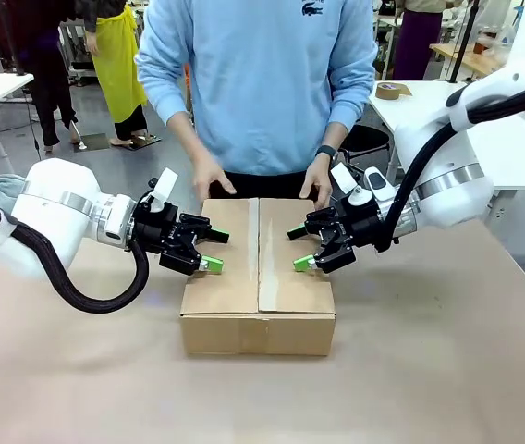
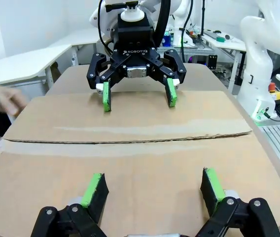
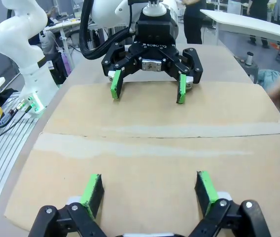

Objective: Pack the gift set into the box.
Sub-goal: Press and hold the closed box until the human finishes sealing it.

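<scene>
Front view: the box (image 1: 258,277) sits on the table (image 1: 429,370) with its flaps folded shut, so we judge the gift set is already inside. Our left gripper (image 1: 214,250) and right gripper (image 1: 299,249) hover open above the box; only sealing seems left.

We find the top of the box (image 1: 258,277) crowded: our left gripper (image 1: 218,250) and right gripper (image 1: 296,249) hang spread over its closed flaps, and the person's hands (image 1: 211,178) block its far edge. The table (image 1: 105,388) on our near side gives free passage.
</scene>
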### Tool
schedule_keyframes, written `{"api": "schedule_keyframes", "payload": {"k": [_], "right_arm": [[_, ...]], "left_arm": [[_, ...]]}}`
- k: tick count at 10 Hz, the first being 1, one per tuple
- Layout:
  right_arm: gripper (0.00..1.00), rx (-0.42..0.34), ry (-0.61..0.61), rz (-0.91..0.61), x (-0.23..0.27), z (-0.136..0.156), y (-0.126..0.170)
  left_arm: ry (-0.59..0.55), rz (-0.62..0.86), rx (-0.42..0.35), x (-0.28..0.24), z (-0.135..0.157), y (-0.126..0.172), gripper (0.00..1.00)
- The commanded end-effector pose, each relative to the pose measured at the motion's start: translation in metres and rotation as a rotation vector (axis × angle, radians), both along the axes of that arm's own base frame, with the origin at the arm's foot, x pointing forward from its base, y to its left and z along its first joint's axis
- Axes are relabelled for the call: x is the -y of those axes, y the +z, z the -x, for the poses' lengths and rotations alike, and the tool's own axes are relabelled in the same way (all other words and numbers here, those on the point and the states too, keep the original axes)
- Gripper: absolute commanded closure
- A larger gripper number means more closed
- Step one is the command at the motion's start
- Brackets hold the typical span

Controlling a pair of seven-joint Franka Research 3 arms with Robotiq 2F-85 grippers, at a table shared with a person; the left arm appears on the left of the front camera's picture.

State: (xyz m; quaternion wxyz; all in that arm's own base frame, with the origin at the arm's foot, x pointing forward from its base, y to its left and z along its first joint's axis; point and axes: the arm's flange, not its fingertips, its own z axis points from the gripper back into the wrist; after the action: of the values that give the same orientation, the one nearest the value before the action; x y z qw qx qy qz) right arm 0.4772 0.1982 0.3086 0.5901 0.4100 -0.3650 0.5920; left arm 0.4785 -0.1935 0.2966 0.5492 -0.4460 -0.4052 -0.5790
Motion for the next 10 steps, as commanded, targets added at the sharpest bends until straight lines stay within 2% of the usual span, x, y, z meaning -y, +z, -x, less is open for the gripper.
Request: {"api": "schedule_keyframes", "payload": {"k": [1,10], "right_arm": [[0.00,0.017,0.008,0.001,-0.0013,0.0007,-0.0005],[0.00,0.017,0.008,0.001,-0.0013,0.0007,-0.0005]], "left_arm": [[0.000,0.001,-0.010,-0.0013,0.0016,-0.0027,0.00],[0.000,0.001,-0.010,-0.0013,0.0016,-0.0027,0.00]]}}
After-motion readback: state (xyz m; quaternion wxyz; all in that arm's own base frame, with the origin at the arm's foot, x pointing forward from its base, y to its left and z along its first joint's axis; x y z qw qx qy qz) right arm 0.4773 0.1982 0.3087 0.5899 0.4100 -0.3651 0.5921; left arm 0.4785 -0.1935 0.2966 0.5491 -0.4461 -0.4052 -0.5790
